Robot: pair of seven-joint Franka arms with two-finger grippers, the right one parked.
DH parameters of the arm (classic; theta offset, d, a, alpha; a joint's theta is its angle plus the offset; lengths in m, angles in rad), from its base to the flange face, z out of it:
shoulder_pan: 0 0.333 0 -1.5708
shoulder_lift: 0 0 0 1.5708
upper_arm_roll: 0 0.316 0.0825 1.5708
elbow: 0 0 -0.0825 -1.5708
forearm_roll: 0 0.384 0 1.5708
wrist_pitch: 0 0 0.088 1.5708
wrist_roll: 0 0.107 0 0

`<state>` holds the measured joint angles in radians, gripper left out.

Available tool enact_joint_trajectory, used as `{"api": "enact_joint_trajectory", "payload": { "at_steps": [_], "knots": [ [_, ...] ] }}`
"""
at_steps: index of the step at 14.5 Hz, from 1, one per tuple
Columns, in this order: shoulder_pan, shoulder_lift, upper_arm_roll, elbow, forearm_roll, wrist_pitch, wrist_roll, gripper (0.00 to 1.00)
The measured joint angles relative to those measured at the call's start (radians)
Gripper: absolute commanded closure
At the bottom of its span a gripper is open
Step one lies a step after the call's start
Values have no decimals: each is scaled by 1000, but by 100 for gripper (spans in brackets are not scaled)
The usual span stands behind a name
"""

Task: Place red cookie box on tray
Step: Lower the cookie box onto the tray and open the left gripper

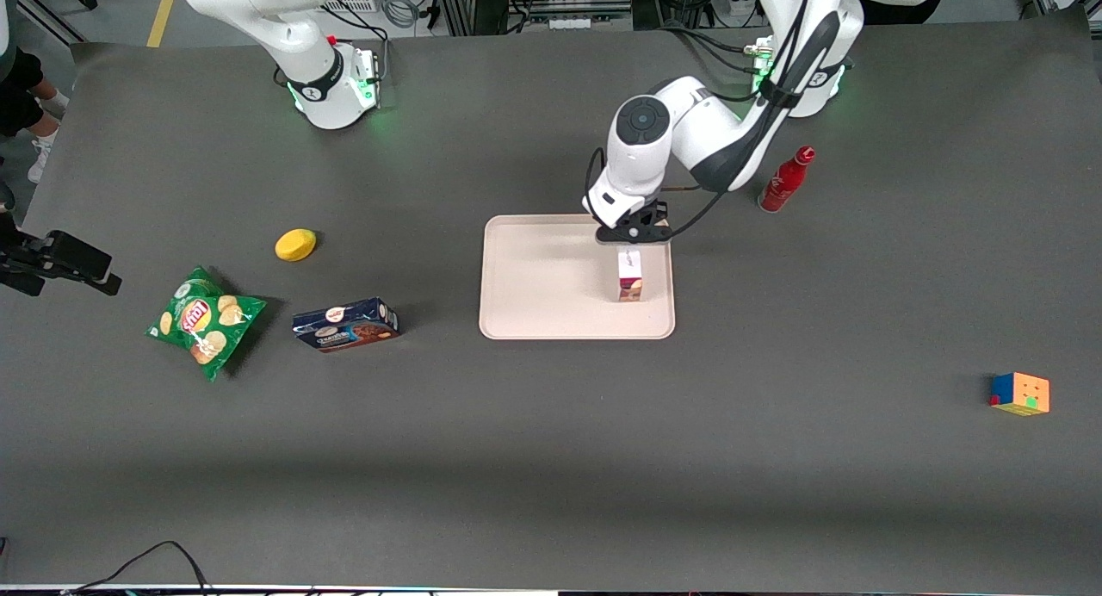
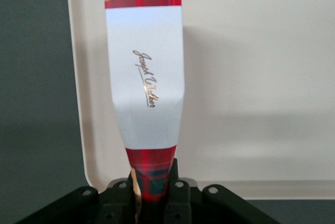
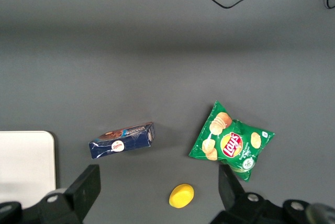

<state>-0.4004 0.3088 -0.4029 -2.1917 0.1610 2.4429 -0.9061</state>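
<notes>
The red cookie box (image 1: 629,275) hangs end-down over the pale tray (image 1: 534,277), near the tray's edge toward the working arm. Whether its lower end touches the tray surface I cannot tell. My gripper (image 1: 635,234) is shut on the box's upper end. In the left wrist view the plaid carton (image 2: 145,77) with its white band and script lettering runs away from the black fingers (image 2: 178,195), which pinch its red plaid end. The gripper (image 2: 153,192) is above the tray (image 2: 251,77) close to its rim.
A red bottle (image 1: 784,180) stands on the table beside the working arm. A colour cube (image 1: 1020,394) lies toward the working arm's end. Toward the parked arm's end lie a dark blue cookie box (image 1: 345,325), a green chip bag (image 1: 202,320) and a yellow lemon-like object (image 1: 295,245).
</notes>
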Motion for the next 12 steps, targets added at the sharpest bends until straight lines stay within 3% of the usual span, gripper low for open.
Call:
{"api": "enact_joint_trajectory", "payload": {
  "at_steps": [8,9,12],
  "knots": [
    [1,51,44,-14,45,81,0,84],
    [1,51,45,-14,46,84,0,78],
    [1,56,47,-13,47,110,-11,28]
  ]
}}
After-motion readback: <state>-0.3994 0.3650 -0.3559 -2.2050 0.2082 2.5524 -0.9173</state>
